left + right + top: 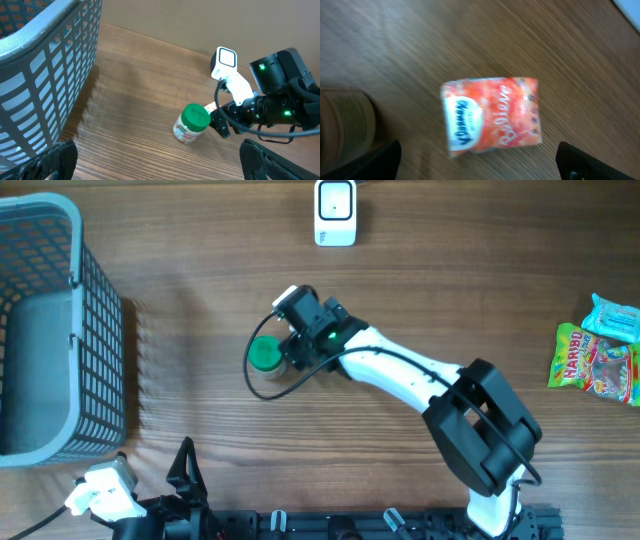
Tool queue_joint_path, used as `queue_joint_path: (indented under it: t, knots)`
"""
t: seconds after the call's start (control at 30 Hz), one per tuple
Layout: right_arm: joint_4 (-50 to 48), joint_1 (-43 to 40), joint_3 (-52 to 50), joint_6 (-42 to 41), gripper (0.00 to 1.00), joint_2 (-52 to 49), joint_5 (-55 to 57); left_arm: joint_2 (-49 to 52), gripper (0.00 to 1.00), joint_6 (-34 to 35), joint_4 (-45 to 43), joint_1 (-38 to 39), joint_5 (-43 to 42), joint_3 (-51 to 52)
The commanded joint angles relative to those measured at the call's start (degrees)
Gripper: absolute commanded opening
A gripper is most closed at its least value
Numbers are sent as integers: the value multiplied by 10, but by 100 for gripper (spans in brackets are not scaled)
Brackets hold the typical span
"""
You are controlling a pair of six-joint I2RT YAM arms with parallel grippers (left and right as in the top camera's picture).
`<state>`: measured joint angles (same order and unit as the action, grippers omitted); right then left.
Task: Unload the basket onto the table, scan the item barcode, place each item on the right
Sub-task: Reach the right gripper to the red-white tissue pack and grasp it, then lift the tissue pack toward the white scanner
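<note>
Heads up, your right gripper (pixel 477 150) is wide open and holding nothing. Its two fingertips (pixel 375 162) only poke in at the bottom corners of its wrist view, with bare wood between them. Just ahead of them is the orange packet (pixel 490 114), lying flat on the table (pixel 200 300) with its white label patch toward the left. Nothing is touching it as far as I can tell, and the print is too blurry to read, so I can't spot a barcode. A jar (pixel 192 122) with a green lid sits just beside the packet, and from overhead the right arm covers the packet, so all you see there is the green lid poking out by the wrist. The white scanner (pixel 335 212) is up at the far edge of the table, well apart from the gripper. Your left gripper (pixel 157 147) is parked well above the table at the near edge with its jaws spread wide and nothing in them, next to the grey basket (pixel 100 330). Off to the right there's a Haribo bag (pixel 590 362) with a blue packet (pixel 612 316) overlapping its top corner.
</note>
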<state>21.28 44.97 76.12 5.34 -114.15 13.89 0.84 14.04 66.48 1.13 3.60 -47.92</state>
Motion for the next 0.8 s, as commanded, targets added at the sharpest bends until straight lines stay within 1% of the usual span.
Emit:
queue_joint_path:
  t: [0.0, 0.13, 0.27, 0.37, 0.43, 0.53, 0.63, 0.67, 0.77]
  knots:
    - [-3, 12, 0, 35, 100, -10, 34, -6, 100, -1, -2, 4, 6, 3]
    - [-12, 11, 0, 38, 99, -37, 90, -6, 100, -1, -2, 4, 6, 2]
    - [-25, 14, 0, 80, 89, -51, 105, -6, 100, -1, -2, 4, 6, 2]
    - [-48, 13, 0, 92, 87, -56, 105, -6, 100, -1, -2, 4, 6, 2]
    - [-60, 13, 0, 97, 84, -57, 105, -6, 100, -1, -2, 4, 6, 3]
    - [-73, 13, 0, 97, 75, -58, 105, -6, 100, -1, -2, 4, 6, 2]
    - [-74, 13, 0, 95, 59, -62, 105, -6, 100, -1, -2, 4, 6, 2]
    - [-71, 12, 0, 94, 55, -65, 105, -6, 100, -1, -2, 4, 6, 2]
    - [-60, 12, 0, 84, 56, -79, 104, -6, 100, -1, -2, 4, 6, 2]
